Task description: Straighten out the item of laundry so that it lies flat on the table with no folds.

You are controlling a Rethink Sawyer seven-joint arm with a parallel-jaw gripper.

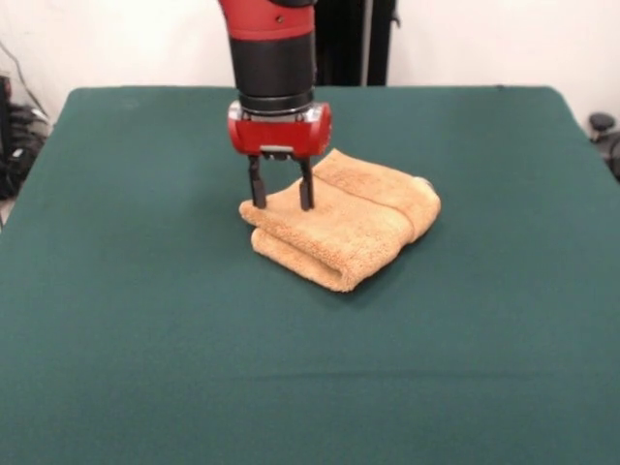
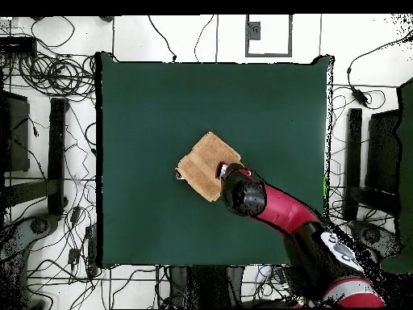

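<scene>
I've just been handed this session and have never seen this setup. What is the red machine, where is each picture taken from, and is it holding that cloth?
The red and black machine is a single robot arm; the grasping part at its end is the tool, with two dark fingers spread apart.

One picture looks across the table at the robot, so the arm comes down from the top. The other looks straight down, with the robot's base at the bottom.

On the green table lies one orange-tan towel, folded over itself into a thick bundle. The tool is open, its tips down at one corner of the towel. It has not closed on the cloth, so nothing is held yet.
</scene>
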